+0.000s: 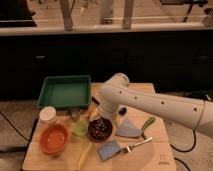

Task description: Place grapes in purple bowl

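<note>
The purple bowl (100,131) sits on the wooden table, just in front of the arm's lower end. A dark reddish knobbly cluster, the grapes (101,125), lies inside the bowl. The gripper (103,115) is at the end of the white arm, directly above the bowl's back rim and largely hidden by the arm's wrist.
A green tray (65,92) stands at the back left. An orange bowl (53,138), a white jar (47,115) and a light-green cup (79,129) are left of the purple bowl. A grey cloth (129,129), a green-handled tool (147,124), a blue sponge (109,149) and a fork (138,144) lie to the right.
</note>
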Available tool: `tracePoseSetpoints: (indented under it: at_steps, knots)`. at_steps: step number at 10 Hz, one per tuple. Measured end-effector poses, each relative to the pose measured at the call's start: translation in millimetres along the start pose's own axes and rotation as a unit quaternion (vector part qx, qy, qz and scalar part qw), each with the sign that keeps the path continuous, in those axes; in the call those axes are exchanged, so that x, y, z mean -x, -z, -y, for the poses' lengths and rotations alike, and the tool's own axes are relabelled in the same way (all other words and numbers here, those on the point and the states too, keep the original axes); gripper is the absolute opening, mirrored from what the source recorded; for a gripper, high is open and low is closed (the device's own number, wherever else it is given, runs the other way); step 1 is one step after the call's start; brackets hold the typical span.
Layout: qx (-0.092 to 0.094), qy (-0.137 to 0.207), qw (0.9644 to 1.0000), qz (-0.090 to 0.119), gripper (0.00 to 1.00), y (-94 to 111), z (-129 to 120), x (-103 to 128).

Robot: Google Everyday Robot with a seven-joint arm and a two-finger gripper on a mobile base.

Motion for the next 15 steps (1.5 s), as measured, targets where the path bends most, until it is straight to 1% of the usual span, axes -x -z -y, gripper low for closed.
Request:
tracePoseSetpoints:
  at_steps: [1, 6, 15]
  knots:
    - [0.001, 0.001, 1.0000, 0.001, 0.80, 0.4, -0.8, 0.0]
    - [-0.009, 0.008, 0.9999, 0.001, 0.80, 3.3, 1.2, -1.0]
    - [-0.009, 0.009, 0.9999, 0.000, 0.80, 3.5, 1.6, -0.9]
